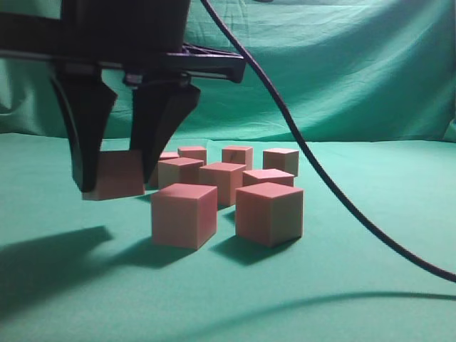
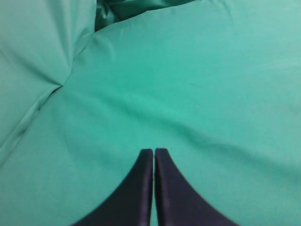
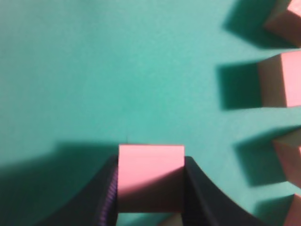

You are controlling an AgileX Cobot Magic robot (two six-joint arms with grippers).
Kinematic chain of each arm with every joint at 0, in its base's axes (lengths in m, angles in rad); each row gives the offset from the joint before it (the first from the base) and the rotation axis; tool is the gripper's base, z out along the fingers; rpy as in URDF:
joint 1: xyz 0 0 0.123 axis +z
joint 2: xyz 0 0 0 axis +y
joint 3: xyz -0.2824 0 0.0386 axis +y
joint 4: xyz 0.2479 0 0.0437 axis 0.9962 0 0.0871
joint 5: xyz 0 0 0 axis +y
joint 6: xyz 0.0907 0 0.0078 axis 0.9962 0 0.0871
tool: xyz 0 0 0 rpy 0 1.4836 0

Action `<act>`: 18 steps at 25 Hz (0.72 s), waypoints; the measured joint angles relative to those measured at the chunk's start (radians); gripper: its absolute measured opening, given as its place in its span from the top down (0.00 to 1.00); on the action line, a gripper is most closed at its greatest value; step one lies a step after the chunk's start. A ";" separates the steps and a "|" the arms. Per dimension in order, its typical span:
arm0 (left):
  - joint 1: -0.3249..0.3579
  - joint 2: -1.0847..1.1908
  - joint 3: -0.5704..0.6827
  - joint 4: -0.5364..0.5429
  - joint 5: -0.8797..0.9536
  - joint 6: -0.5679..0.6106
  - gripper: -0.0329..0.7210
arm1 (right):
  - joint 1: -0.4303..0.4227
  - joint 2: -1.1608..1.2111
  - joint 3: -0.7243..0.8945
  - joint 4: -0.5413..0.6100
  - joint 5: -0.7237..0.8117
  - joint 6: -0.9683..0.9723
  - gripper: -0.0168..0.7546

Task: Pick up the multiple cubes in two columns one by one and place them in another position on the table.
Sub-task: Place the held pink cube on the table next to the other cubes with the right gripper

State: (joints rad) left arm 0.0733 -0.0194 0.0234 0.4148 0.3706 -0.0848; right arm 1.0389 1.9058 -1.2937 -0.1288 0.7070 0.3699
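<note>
Slightly tilted and a little above the green table [image 1: 370,292], one pinkish cube [image 1: 117,177] is held at the left of the exterior view with my right gripper [image 1: 116,182] shut on it. In the right wrist view this cube [image 3: 150,165] fills the gap between the dark fingers of the right gripper [image 3: 150,162]. Several more cubes stand in two columns to its right, the nearest two [image 1: 184,215] [image 1: 269,212] in front. Some of them [image 3: 282,80] show at the right edge of the wrist view. My left gripper [image 2: 154,150] is shut and empty over bare cloth.
A black cable [image 1: 306,149] sweeps down from the arm across the right half of the exterior view. Green backdrop cloth [image 1: 356,71] hangs behind the cubes. A fold in the cloth [image 2: 61,84] lies ahead and to the left of the left gripper.
</note>
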 joint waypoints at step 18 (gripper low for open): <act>0.000 0.000 0.000 0.000 0.000 0.000 0.96 | 0.000 0.052 0.000 -0.033 -0.030 0.053 0.65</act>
State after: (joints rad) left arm 0.0733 -0.0194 0.0234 0.4148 0.3706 -0.0848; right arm 1.0389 1.9576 -1.2937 -0.1614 0.6771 0.4229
